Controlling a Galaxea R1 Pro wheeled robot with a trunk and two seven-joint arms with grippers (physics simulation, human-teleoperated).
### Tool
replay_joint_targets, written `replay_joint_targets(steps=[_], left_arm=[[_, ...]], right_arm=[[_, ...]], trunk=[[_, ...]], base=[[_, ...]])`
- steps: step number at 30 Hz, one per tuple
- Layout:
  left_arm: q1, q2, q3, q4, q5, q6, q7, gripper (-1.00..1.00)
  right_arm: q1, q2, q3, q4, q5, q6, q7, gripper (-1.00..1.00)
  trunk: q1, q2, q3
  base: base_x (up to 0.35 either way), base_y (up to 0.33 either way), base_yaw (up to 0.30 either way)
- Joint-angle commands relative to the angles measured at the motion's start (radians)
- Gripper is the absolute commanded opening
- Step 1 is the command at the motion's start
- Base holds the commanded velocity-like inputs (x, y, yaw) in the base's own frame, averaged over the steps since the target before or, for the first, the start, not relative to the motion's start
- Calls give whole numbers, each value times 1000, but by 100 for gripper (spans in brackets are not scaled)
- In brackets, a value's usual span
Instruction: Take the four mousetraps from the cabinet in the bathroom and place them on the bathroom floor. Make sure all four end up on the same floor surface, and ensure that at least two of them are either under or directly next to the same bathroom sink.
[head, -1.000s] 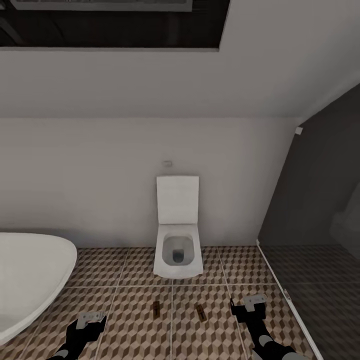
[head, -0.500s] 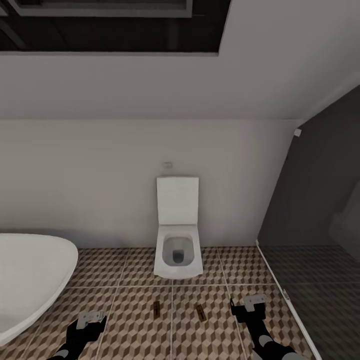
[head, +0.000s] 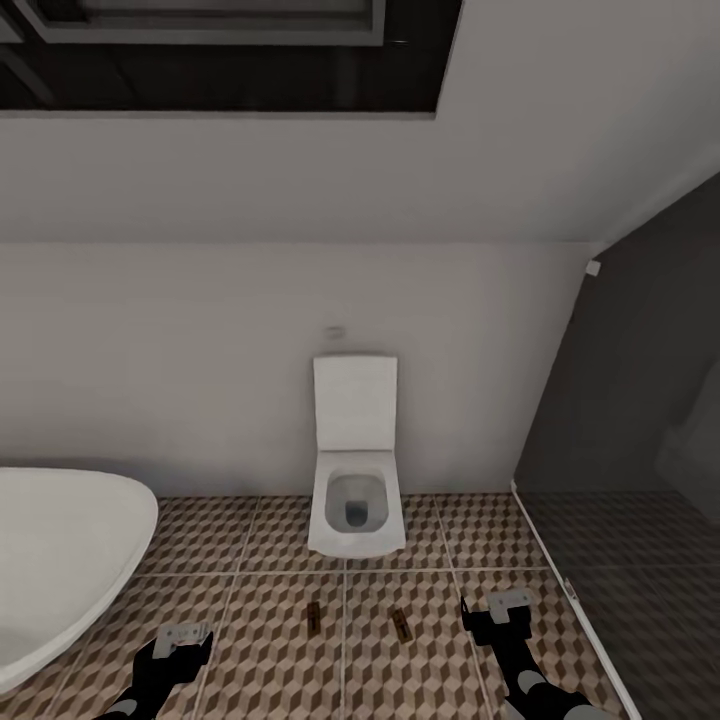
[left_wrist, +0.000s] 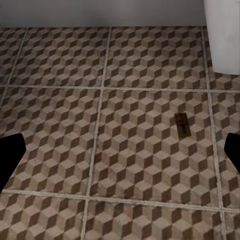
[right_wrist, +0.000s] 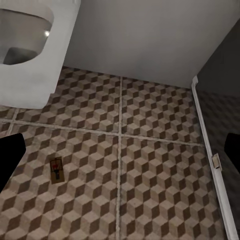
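Two mousetraps lie flat on the cube-patterned bathroom floor in front of the toilet: one to the left, one to the right. My left gripper hangs low over the tiles, open and empty; its wrist view looks down on the left mousetrap between the spread fingertips. My right gripper is also open and empty, and the right mousetrap lies on the tiles ahead of it. The cabinet and the sink are out of view.
A white toilet with its lid up stands against the back wall. A white oval bathtub curves in at the left. At the right, a pale threshold strip borders the dark shower floor.
The upper part of the head view has slid slightly downward, so the camera has backed away a little. The mousetraps and both grippers keep their places.
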Motion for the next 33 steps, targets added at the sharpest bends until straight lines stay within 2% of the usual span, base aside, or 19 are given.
replay_joint_targets(steps=[1,18,33], left_arm=[[-2,0,-7,4,10,-5,-6,100],[-2,-1,-7,4,10,0,-6,100],[-2,-1,-7,4,10,1,-6,100]], right_arm=[[-1,0,8,1,1,-1,-8,100],[-1,0,8,0,1,-1,-8,100],[-1,0,8,0,1,-1,-8,100]], trunk=[[-3,6,1],[-69,125,55],[-69,125,55]], base=[[0,0,0],[0,0,0],[0,0,0]])
